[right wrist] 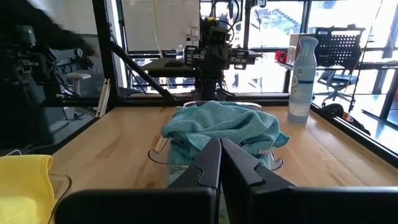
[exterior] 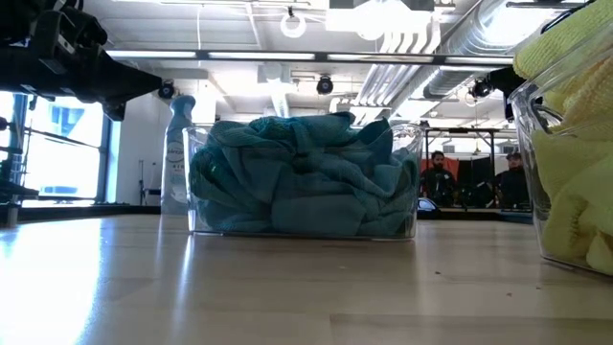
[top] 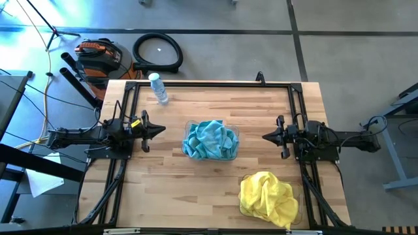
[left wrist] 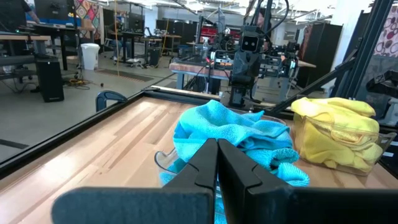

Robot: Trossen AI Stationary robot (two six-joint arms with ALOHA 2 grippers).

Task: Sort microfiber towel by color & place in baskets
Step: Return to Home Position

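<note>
- Teal blue towels [top: 210, 140], soft and crumpled, are heaped in a clear, round-cornered basket [top: 187, 126] at the table's middle.
- Bright yellow towels [top: 266, 197] are bunched in the second clear basket [exterior: 529, 125], near the front edge on the right.
- The left gripper [top: 162, 130] is held beside the blue heap, apart from it, fingers pressed together and empty.
- The right gripper [top: 264, 136] is seen opposite, likewise closed and empty.
- A clear plastic bottle [top: 158, 89] stands towards the far edge of the pale wood-plank table [top: 170, 189].

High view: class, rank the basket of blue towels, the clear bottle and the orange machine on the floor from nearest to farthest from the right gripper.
1. Basket of blue towels: in the middle, straight ahead of the right gripper.
2. Clear bottle: near the back edge, on the left arm's side.
3. Orange machine: beyond the back-left corner of the table.
</note>
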